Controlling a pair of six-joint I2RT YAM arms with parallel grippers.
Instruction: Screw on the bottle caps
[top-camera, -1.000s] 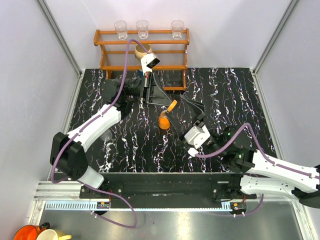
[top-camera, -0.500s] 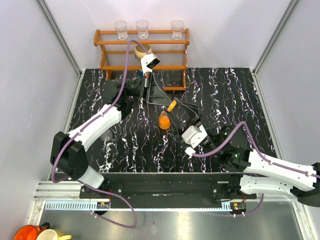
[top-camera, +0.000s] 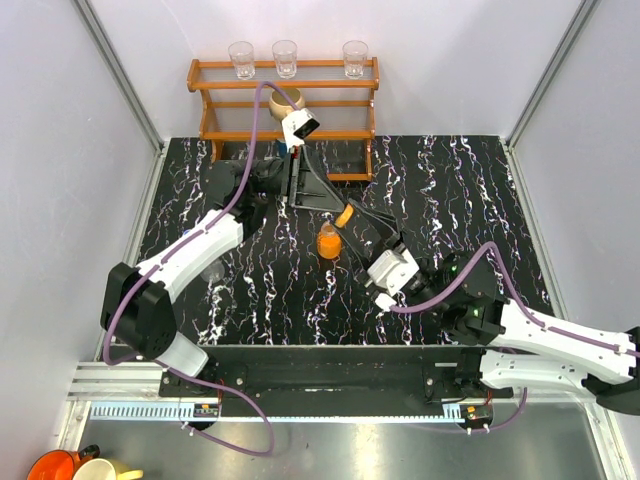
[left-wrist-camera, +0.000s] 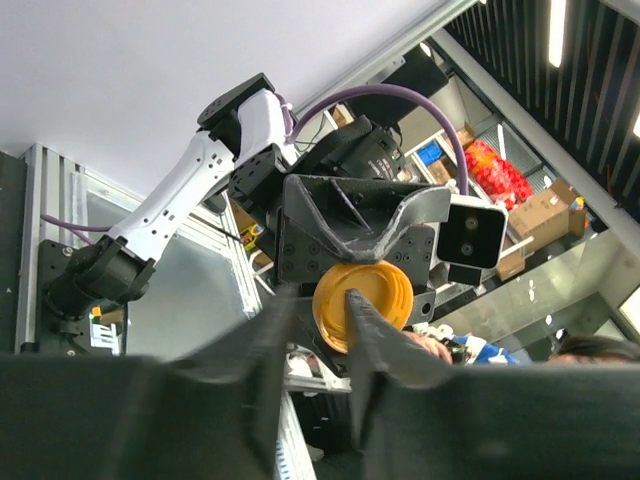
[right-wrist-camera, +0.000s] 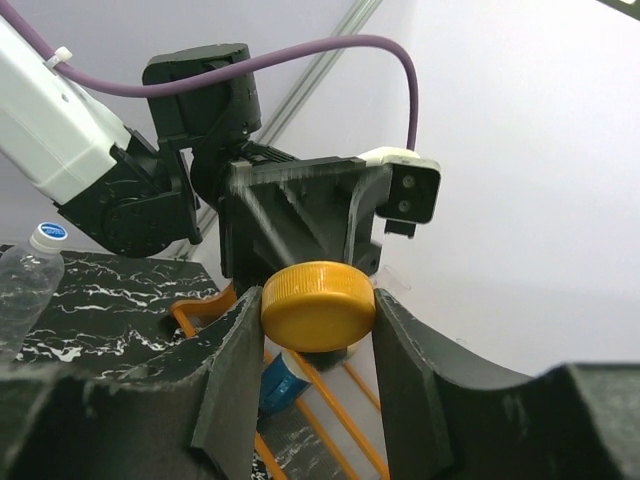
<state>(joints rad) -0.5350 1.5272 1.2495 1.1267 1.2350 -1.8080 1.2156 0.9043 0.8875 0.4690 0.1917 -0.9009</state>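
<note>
Orange cap (top-camera: 344, 214) is off the desk (top-camera: 460, 190), in the air just past the orange bottle (top-camera: 328, 243) on its far-right side, not on the neck. Right claw (right-wrist-camera: 316, 300) is clamped on the cap's rim, one finger on each side. Left claw (left-wrist-camera: 318, 300) faces it from the far side with a narrow gap between its fingers, one fingertip overlapping the cap, no clear grip. White-and-blue cap (right-wrist-camera: 45, 235) sits on the clear bottle (right-wrist-camera: 25, 285), well left of the orange bottle.

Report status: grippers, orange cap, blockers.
Right gripper clamped on round orange screw cap. Left gripper slightly parted at it. Small orange bottle upright nearby, nothing between.
</note>
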